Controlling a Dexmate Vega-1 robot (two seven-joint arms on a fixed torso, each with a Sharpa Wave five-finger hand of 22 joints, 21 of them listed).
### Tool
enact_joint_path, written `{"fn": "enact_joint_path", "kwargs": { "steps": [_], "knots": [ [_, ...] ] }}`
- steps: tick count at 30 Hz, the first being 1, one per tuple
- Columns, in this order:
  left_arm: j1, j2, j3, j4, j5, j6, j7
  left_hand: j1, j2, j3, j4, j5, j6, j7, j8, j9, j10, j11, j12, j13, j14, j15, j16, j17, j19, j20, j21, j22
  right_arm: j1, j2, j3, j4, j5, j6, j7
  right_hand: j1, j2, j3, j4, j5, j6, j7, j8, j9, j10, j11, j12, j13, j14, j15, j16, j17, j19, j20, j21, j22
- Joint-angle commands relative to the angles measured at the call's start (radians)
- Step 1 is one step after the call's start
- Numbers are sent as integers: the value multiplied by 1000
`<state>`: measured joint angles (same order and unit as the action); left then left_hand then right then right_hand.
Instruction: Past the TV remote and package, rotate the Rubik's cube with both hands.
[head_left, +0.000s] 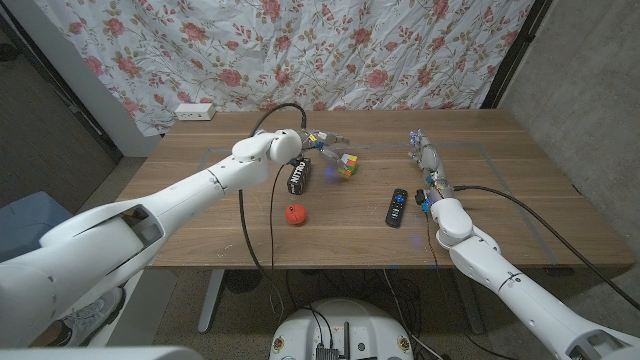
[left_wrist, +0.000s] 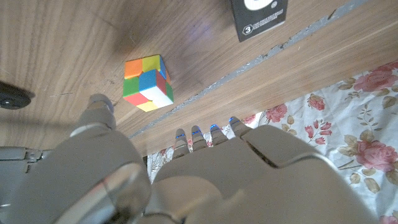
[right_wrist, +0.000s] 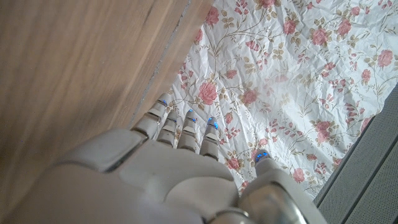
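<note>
The Rubik's cube (head_left: 346, 166) (left_wrist: 148, 83) sits on the wooden table (head_left: 500, 180), just to the right of the black package (head_left: 300, 176) (left_wrist: 258, 17). The black TV remote (head_left: 397, 207) lies to the cube's right, nearer the front edge. My left hand (head_left: 318, 143) (left_wrist: 186, 174) hovers beside and above the cube with fingers spread and holds nothing; in the left wrist view a gap shows between its fingertips (left_wrist: 99, 104) and the cube. My right hand (head_left: 425, 155) (right_wrist: 180, 168) stands to the right of the remote, fingers stretched out, empty.
A small red ball (head_left: 294, 214) lies in front of the package. A white power strip (head_left: 195, 112) rests at the back left corner. A floral curtain (head_left: 330, 50) hangs behind the table. Cables run along both arms.
</note>
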<state>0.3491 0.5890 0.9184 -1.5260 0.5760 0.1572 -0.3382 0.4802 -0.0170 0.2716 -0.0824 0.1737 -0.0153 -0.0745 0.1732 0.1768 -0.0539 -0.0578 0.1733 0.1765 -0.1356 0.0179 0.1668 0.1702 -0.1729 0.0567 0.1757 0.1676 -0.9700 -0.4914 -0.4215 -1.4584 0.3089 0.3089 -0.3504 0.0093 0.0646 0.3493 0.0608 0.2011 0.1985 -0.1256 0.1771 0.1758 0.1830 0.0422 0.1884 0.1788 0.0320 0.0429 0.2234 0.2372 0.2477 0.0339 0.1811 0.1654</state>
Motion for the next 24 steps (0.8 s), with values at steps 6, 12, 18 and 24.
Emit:
{"fn": "enact_joint_path", "kwargs": {
  "steps": [6,12,18,24],
  "knots": [
    [106,55,-124,-17,-202,-55,105,-66,66,9,37,11,-15,4,8,-1,-11,9,12,0,-15,-2,12,4,-51,-12,7,4,10,21,8,32,65,78,80,2,2,-5,1,3,-15,12,-3,1,-9,-14,-3,3,5,-7,-1,0,0,-12,1,1],
    [147,65,-167,-7,-285,-83,153,-79,85,13,41,13,9,7,17,-1,2,12,18,-1,-1,-3,17,3,-40,-9,12,4,10,14,8,18,70,60,89,4,2,-4,1,4,-26,5,-4,1,-14,-15,-4,3,12,-8,0,-2,0,-14,2,1],
    [183,71,-199,2,-350,-100,199,-105,105,15,51,15,27,5,20,-2,24,10,25,-1,19,-6,22,3,-19,-11,19,4,21,17,5,23,74,55,97,4,2,-5,2,5,-27,5,-2,1,-15,-17,-4,3,17,-11,1,-3,2,-17,3,1],
    [206,72,-220,20,-397,-126,240,-124,114,14,55,17,33,9,18,-3,34,13,26,-1,33,-16,23,2,6,-19,26,3,31,26,1,37,68,68,99,5,2,-6,3,5,-31,8,-1,1,-13,-15,-2,2,29,-10,4,-5,8,-26,5,0]
  ]
}}
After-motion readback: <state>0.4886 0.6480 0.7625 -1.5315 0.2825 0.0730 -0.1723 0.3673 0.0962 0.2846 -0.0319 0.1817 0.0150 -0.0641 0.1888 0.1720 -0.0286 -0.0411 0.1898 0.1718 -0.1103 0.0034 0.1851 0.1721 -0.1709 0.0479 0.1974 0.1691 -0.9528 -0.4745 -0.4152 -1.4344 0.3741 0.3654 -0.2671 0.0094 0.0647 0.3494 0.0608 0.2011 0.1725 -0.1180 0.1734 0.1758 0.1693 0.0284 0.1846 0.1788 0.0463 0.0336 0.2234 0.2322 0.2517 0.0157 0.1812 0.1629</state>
